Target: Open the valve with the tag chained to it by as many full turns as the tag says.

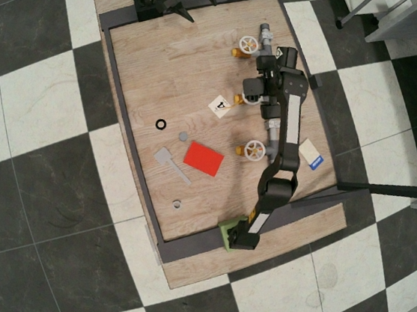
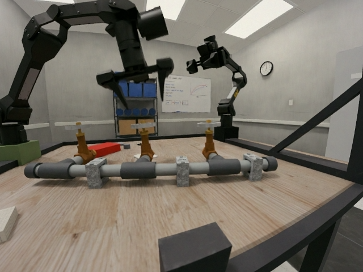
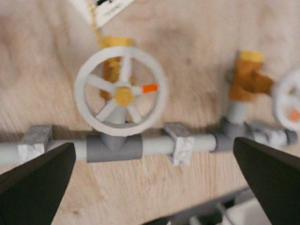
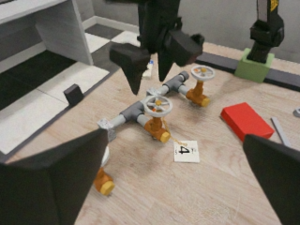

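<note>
The middle valve [image 2: 145, 143] [image 3: 124, 96] [image 4: 158, 107] has a white wheel, with one orange spoke mark pointing right in the left wrist view. A tag [image 1: 215, 108] [image 4: 186, 151] reading 4 is chained to it. My left gripper [image 2: 144, 103] [image 3: 155, 146] [image 4: 149, 86] is wide open and empty, above the wheels and clear of them. One untagged valve [image 1: 250, 39] [image 2: 209, 143] stands nearer my right arm; another [image 1: 254, 150] [image 2: 81, 143] [image 4: 202, 72] stands nearer the left base. My right gripper [image 1: 204, 12] [image 4: 173, 137] is open and empty, far from the valves.
A grey pipe [image 2: 167, 169] on stone-like blocks joins the valves. A red block [image 1: 203, 158] [image 4: 246, 121], a grey spatula-like piece [image 1: 179, 172], a black ring [image 1: 156, 124] and a small grey disc [image 1: 183, 136] lie beyond the tag side. A cream-and-blue box [image 1: 309, 152] lies to the right of the pipe in the top view.
</note>
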`<control>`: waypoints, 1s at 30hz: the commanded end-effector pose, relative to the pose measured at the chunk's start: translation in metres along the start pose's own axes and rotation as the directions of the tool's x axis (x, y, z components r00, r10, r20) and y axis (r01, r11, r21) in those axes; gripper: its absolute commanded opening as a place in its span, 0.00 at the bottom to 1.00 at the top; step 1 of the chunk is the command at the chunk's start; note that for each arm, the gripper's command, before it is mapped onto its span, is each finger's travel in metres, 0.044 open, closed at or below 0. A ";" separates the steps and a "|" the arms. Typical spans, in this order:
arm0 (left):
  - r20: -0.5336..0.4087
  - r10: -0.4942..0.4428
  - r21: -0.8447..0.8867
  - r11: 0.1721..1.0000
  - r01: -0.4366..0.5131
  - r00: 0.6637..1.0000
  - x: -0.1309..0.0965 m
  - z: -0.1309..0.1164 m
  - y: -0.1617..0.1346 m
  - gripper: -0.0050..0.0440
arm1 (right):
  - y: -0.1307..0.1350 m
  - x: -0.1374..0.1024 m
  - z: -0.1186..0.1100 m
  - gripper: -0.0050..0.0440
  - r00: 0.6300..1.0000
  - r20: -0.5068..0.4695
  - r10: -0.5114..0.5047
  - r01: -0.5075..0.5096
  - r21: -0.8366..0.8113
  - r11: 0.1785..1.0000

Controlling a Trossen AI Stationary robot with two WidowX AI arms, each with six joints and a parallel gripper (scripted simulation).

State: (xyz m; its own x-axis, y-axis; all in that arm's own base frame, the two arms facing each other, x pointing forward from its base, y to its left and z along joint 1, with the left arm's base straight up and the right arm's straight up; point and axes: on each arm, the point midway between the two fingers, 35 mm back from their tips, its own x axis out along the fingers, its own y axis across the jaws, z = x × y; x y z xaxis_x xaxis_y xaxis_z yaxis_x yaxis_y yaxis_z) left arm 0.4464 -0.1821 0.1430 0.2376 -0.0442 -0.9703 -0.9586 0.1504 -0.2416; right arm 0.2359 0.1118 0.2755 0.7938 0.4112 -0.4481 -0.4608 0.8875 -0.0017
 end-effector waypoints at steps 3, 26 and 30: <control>-0.010 -0.014 0.277 0.961 0.016 1.000 -0.005 0.005 -0.007 1.00 | 0.001 -0.005 0.009 0.92 1.000 0.028 0.001 -0.001 0.000 1.000; -0.008 0.030 0.938 0.346 -0.003 1.000 0.001 0.008 -0.003 1.00 | 0.001 -0.005 0.009 0.92 1.000 0.028 0.001 -0.001 0.000 1.000; -0.008 0.040 0.988 0.155 0.002 0.999 0.003 0.009 -0.002 1.00 | 0.001 -0.005 0.009 0.92 1.000 0.028 0.001 -0.001 0.000 1.000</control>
State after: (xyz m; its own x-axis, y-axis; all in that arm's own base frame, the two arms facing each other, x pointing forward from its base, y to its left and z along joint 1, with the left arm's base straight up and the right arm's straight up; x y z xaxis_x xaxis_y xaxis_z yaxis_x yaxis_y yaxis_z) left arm 0.4467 -0.1750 0.1281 0.1769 -0.0313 -0.9837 -0.1323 0.9897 -0.0553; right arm 0.2359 0.1118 0.2755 0.7938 0.4112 -0.4481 -0.4608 0.8875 -0.0017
